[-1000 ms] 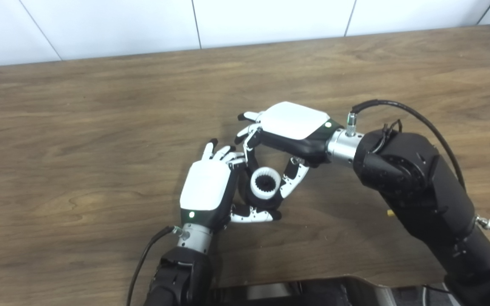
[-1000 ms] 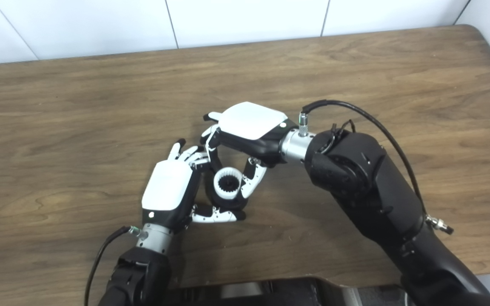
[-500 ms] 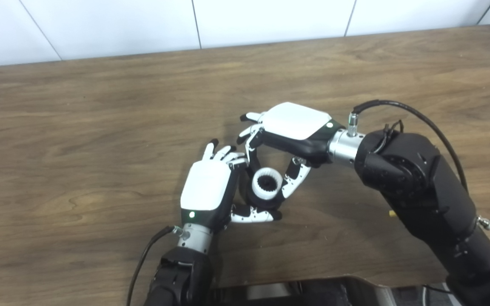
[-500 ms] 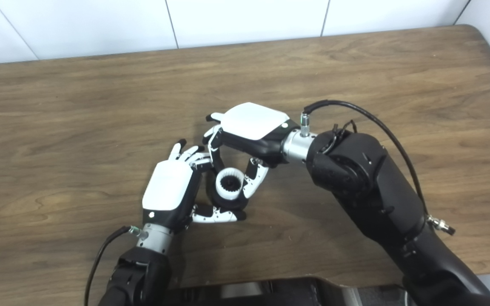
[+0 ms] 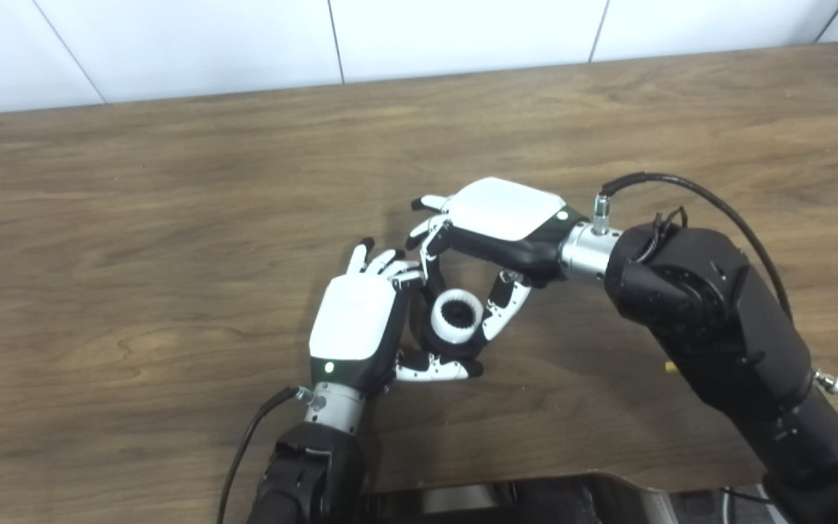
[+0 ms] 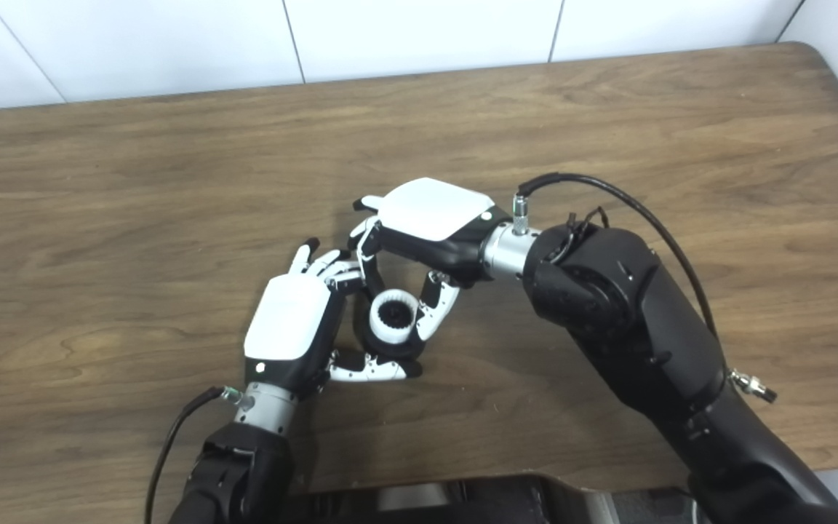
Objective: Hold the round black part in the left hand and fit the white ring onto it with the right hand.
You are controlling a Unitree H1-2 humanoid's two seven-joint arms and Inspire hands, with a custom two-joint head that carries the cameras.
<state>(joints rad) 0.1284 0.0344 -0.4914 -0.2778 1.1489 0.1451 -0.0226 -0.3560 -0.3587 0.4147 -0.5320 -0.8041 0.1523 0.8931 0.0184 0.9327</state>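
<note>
Two hands are meeting over one small part

Left hand (image 5: 358,327) is wrapping its fingers around the round black part (image 5: 442,343) at mid-worktop (image 5: 135,218). Right hand (image 5: 495,240), at 1 o'clock, is pinching the white ring (image 5: 456,318) sitting on top. Both parts are probably light, hard and slippery, so holding the ring's outer edge looks best.

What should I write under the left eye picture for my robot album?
Left hand holds the round black part while right hand pinches the white ring on it.

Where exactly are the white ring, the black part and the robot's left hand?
white ring (image 5: 456,318), left eye view, on its toothed rim.
round black part (image 5: 436,342), left eye view, on its lower left side.
left hand (image 6: 286,327), right eye view, on its white back.
</note>
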